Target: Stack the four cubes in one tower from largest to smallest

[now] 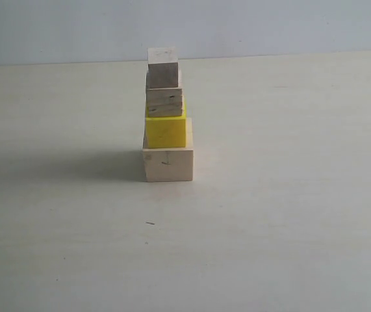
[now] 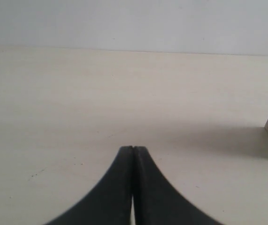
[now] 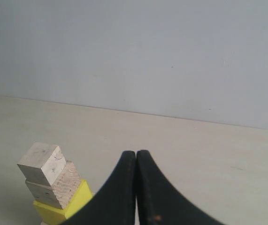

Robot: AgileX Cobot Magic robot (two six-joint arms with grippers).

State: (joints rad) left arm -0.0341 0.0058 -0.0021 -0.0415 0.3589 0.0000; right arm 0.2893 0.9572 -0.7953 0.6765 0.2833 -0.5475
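The pale table [image 1: 289,214] fills the exterior view, and no arm shows on it. The tower [image 1: 166,117] stands a little left of the middle, towards the far half, with its long axis upright.

All 4 cubes are in it. The largest pale wood cube [image 1: 167,164] sits on the table as the base, the yellow cube [image 1: 166,132] on top of that, the plywood cube [image 1: 164,102] third, and the smallest pale wood cube [image 1: 162,65] on top. The steps are not quite centred. The upper 2 blocks sit slightly left of the base's middle, and in the right wrist view the smallest cube looks turned a little on the plywood one.

The left gripper [image 2: 133,149] has its 2 dark fingers pressed together with nothing between them. It hangs low over bare table, and only a corner of the base cube shows at the edge of its picture, apart from the fingers. The right gripper [image 3: 136,153] is likewise closed on nothing. It is up well above the tower's top, with the column off to 1 side of its fingertips and not touching them.

Judged from this, the stacking is done in the right order. What matters for the coming move is that both grippers stand clear of the column. The right gripper seems the nearer to the loose top blocks, so any move it makes should go away from the tower, not across it.
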